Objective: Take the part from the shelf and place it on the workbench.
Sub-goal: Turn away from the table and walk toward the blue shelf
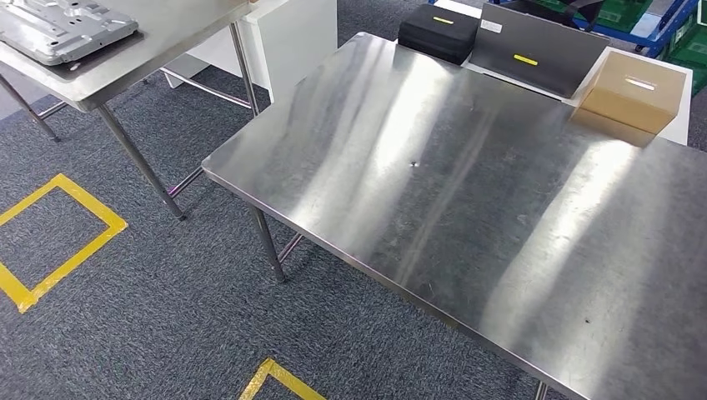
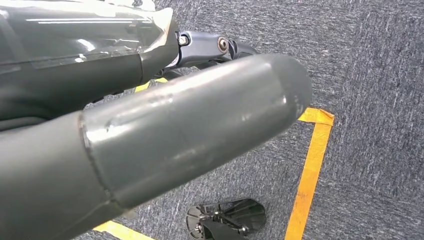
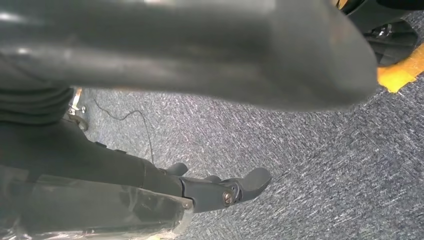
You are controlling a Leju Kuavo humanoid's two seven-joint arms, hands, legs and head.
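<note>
Grey carpet (image 1: 167, 317) marked with yellow tape (image 1: 62, 237) runs under 2 steel benches. From the head view, the big bench (image 1: 467, 192) ahead carries nothing on its bare top; behind its far edge sit a black case (image 1: 438, 32), a grey panel (image 1: 538, 50) and a cardboard box (image 1: 634, 87). On the second bench (image 1: 125, 58), off to the left, lies a flat grey metal part (image 1: 58, 29), which may be the task's part, though no shelf can be made out, so I cannot say for sure.

Both arms appear to hang at the robot's sides, their wrist cameras looking down at the carpet. The left hand (image 2: 165, 135) shows a thick grey thumb close to the lens and darker fingers (image 2: 215, 47) lying straight beyond it, apart from the thumb, with nothing between them. The right hand (image 3: 200, 55) looks the same: thumb blurred in the foreground, dark fingers (image 3: 240, 187) extended and apart from it, holding nothing.

By my judgement the task has hardly started. Neither hand is near the metal part, which lies well away to the left of the left hand, and nothing has been set on the big bench. Reaching, grasping, carrying and placing all remain.
</note>
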